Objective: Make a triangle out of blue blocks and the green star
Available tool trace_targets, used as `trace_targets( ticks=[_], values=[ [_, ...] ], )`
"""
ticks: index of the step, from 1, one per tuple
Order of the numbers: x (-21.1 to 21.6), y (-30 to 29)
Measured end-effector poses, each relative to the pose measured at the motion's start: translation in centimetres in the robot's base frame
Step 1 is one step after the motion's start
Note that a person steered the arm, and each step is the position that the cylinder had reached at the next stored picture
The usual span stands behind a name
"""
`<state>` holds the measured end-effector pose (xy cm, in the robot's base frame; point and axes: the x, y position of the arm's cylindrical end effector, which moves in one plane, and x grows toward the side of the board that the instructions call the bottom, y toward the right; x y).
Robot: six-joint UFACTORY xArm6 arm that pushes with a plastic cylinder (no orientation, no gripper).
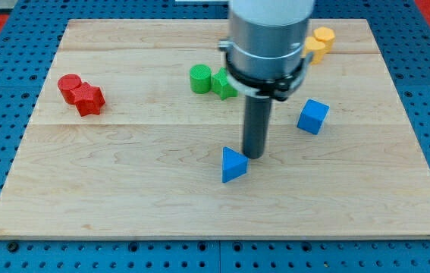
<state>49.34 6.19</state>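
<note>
Blue blocks and the green star are what I am watching, starting from my tip (255, 155): it stands on the wooden tabletop (123, 189) near the middle, just beside the upper right of the blue triangular block (233, 164), seemingly touching it, though I cannot tell for sure. My end effector is only a plain dark rod, so it grips nothing.

The wide grey housing above the rod is cut off by the top of the view and hides part of the green star (223, 83), leaving only its left portion showing. That star sits toward the tabletop's far edge, near centre, touching the green cylinder (199, 79) on its left.

The blue cube (313, 116) lies well apart from the triangular block, toward the right edge, tilted on its footprint. A yellow heart-shaped block and a yellow hexagonal block sit near the far right corner, partly masked by the housing. A red cylinder (68, 84) and a red star-like block (88, 98) touch each other near the left edge.

All blocks look matte with faintly ribbed surfaces; the tabletop is pale planked wood with visible grain.
</note>
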Motion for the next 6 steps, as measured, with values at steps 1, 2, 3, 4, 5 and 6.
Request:
trace_targets(
  ticks=[1, 2, 3, 4, 5, 6],
  values=[
    [-3.0, 6.3],
    [-3.9, 10.6],
    [-6.5, 13.8],
    [-8.6, 11.3],
    [-11.6, 5.7],
    [-14.7, 7.1]
  ],
)
